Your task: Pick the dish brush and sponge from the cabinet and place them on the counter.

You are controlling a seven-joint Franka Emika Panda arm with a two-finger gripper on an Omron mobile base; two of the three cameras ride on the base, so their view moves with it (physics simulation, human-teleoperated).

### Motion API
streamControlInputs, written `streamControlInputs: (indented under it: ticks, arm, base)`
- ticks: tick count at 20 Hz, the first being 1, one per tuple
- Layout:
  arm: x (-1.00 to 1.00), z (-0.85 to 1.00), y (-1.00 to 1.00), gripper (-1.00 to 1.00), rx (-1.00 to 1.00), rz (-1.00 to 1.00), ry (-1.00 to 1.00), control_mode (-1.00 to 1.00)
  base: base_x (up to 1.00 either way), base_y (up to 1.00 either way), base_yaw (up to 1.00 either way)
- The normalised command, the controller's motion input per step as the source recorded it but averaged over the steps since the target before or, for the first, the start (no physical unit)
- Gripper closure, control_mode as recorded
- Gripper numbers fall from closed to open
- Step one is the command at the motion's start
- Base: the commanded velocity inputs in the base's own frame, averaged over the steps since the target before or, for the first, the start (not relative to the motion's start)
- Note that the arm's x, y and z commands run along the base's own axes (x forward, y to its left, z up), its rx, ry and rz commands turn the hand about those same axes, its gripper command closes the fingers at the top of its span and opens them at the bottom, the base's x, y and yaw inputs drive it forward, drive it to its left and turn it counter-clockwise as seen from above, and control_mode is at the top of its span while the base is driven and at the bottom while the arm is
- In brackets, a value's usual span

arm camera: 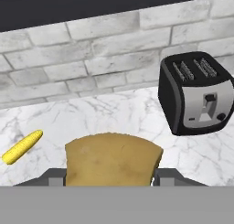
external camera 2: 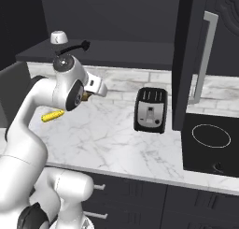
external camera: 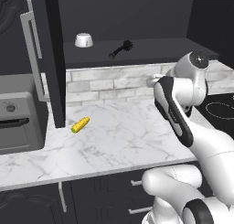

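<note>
Dark sim kitchen, white marble counter [external camera: 119,141] w/ grey veining under an open upper cabinet [external camera: 137,51] and a pale brick backsplash. Nearest to the hand cam: the sponge [arm camera: 112,159], tan block, sits between the two finger tips of the gripper [arm camera: 109,178], jaws part-open and closed on its sides, so it reads as held; in the right base view a bit of tan shows at the hand [external camera 2: 86,96], though it's half hidden by the wrist there, so contact is prob. but not certain. The sponge hangs above the counter, not yet set down; bare marble lies straight ahead of and below it. Farther out, a corn cob [external camera: 80,124] lies to the left, well apart, and a black toaster [external camera 2: 151,110] stands to the right near the wall. Open room for a drop is the stretch between those two. Farthest and higher: the dish brush [external camera: 121,49] lies on the cabinet shelf, above and behind the hand, its long axis running diagonally, head toward the back right. A white bowl [external camera: 84,40] sits upside down left of it. The open cabinet door [external camera: 48,58] hangs left, an edge to mind when reaching up.
</note>
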Motion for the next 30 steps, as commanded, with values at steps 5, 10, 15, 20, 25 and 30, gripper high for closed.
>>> streamControlInputs:
  ticks: [5, 10, 15, 20, 25, 30]
  arm:
    - [0.0, -0.29, 0.0, 1.0, 0.0, 0.01, 0.0, -1.0]
    - [0.0, -0.23, 0.0, 1.0, 0.0, 0.0, 0.03, -1.0]
    - [0.0, -0.38, 0.0, 1.0, 0.0, 0.0, 0.02, -1.0]
    - [0.0, -0.44, 0.0, 1.0, 0.0, 0.0, 0.03, -1.0]
    - [-0.02, -0.35, 0.01, 1.0, 0.0, 0.0, 0.0, -1.0]
    - [0.0, -0.28, 0.0, 1.0, 0.0, 0.0, 0.01, -1.0]
  base:
    - [0.0, 0.0, 0.0]
    - [0.0, 0.0, 0.0]
    - [0.0, 0.0, 0.0]
    - [0.0, 0.0, 0.0]
    - [0.0, 0.0, 0.0]
    - [0.0, 0.0, 0.0]
